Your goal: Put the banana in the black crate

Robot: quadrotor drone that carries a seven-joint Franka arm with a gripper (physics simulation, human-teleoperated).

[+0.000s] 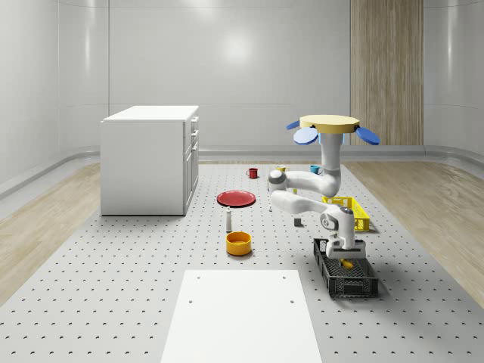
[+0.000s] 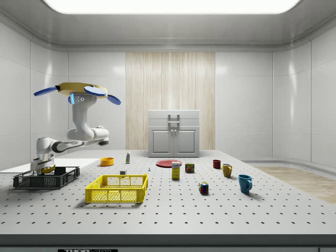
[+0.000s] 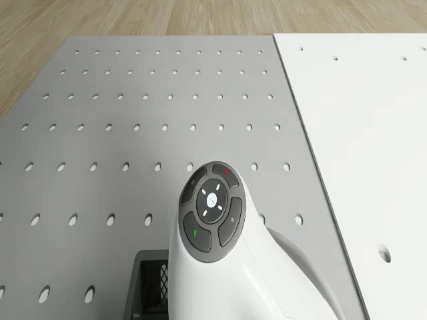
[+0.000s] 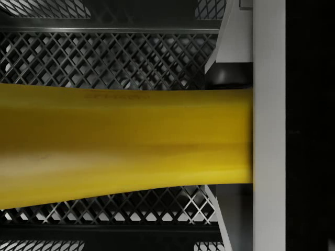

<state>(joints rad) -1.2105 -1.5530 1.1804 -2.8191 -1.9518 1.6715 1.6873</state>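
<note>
From the whole-scene view I see my drone (image 1: 330, 124) hovering in the air over the grey table (image 1: 113, 287), above the yellow crate (image 1: 349, 212). Its white arm (image 1: 302, 193) bends down toward the black crate (image 1: 346, 276), and the gripper (image 1: 346, 259) hangs inside the crate's open top. A bit of the yellow banana (image 1: 346, 263) shows right under it, down between the crate walls. A red plate (image 1: 236, 198) and an orange bowl (image 1: 238, 243) sit well apart from the crate, toward this view's left. In the side view the drone (image 2: 77, 92) floats high, and the gripper (image 2: 41, 167) is at the black crate (image 2: 46, 178) with the banana (image 2: 48, 169) poking out just above the rim. In the drone view I see the arm's round button pad (image 3: 212, 205) and a corner of the black crate (image 3: 150, 283) below it. In the wrist view the banana (image 4: 125, 144) lies across, pressed against a grey finger (image 4: 268, 136), with the crate's mesh floor (image 4: 104, 57) behind it. My gripper is holding the banana tight.
</note>
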